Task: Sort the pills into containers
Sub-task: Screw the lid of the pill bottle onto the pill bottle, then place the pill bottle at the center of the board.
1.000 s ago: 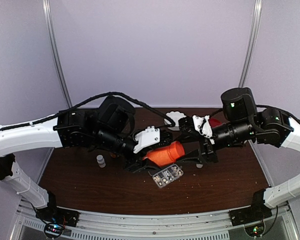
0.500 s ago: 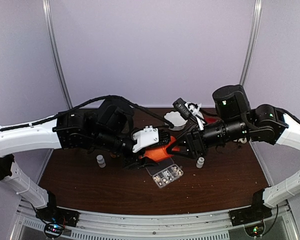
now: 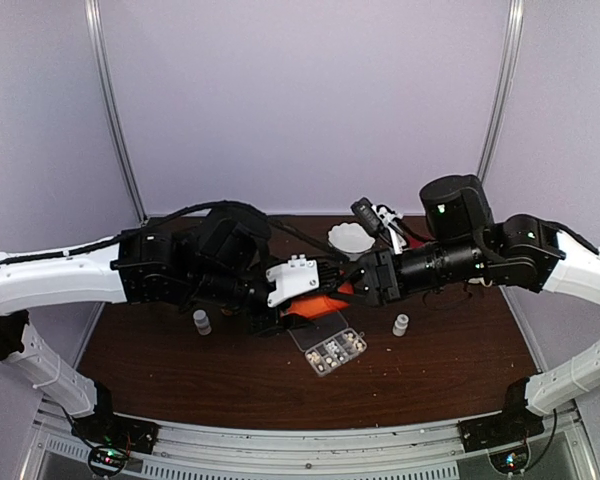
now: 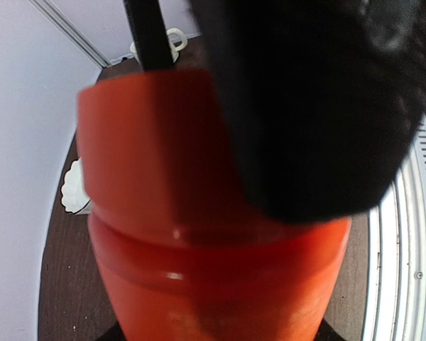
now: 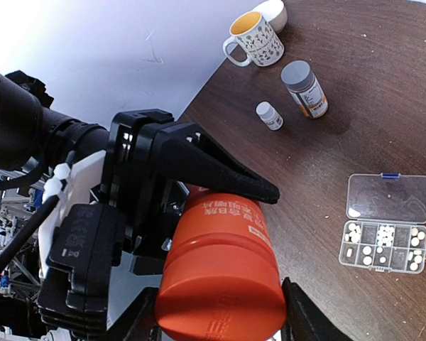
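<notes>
Left gripper [image 3: 310, 297] and right gripper [image 3: 360, 290], each partly closed, clamp the same orange bottle [image 5: 224, 277] above the surface [image 3: 180, 370]. Pills [image 5: 380, 250] occupy compartments of the open-lidded organizer box [image 5: 388, 199] lying below.

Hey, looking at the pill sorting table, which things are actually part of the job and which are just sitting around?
Part of the job: pills; clear organizer box, lid open; orange bottle, gripped at both ends, probably the pill supply.
Just lying about: patterned mug; amber bottle with grey cap; two small white bottles; white scalloped bowl.
</notes>
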